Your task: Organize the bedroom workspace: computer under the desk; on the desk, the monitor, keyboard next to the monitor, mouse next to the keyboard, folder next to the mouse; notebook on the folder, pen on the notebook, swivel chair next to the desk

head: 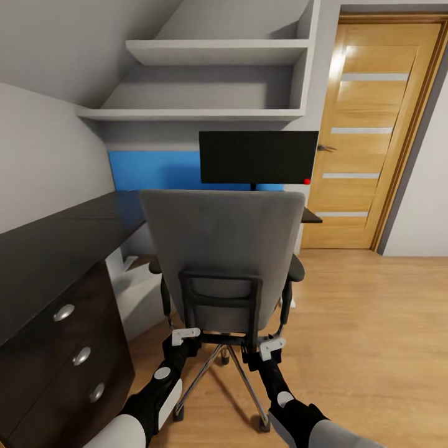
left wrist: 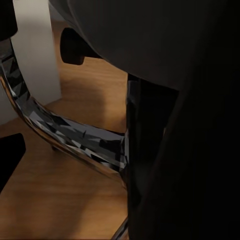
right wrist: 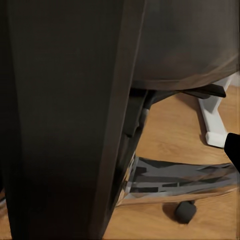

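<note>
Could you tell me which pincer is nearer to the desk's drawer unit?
Left. The left pincer sits at the lower left of the swivel chair back frame, on the side toward the drawer unit. The right pincer is at the frame's lower right, farther away.

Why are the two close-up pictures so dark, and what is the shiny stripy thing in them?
Left wrist view: the swivel chair sits so close that its dark frame blocks the light; the stripy bar is its chrome armrest support, mirroring the room in jagged patches. Right wrist view: same dark frame, same patchy chrome. Head view: bright and evenly lit, with glare on the door.
</note>
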You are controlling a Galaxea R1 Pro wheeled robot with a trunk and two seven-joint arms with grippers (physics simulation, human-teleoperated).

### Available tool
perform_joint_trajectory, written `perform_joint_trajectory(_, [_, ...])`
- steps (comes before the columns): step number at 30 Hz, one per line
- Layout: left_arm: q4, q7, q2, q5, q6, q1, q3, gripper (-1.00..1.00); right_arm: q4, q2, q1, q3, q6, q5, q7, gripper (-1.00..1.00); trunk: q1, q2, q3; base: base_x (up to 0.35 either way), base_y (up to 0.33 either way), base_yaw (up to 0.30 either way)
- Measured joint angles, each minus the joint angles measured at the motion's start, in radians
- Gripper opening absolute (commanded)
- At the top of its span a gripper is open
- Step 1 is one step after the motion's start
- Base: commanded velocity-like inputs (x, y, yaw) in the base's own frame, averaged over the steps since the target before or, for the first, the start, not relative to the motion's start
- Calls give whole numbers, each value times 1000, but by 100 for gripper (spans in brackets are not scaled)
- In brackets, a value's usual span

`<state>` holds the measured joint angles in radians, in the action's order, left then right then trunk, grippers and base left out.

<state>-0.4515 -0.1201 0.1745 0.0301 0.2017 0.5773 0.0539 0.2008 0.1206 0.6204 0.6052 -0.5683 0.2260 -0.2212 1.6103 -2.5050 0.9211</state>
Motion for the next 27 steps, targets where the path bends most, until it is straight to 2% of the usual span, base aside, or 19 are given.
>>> perform_joint_trajectory(9, [4,1,0,-1,0,1,-1,100,1,0,0,0,0,-1,-2,100,0,0,0,64,-21,0])
perform_joint_trajectory(27, [10,1,0,-1,0,1,0,100,0,0,0,-1,0,1,-2,100,0,0,0,275,0,0])
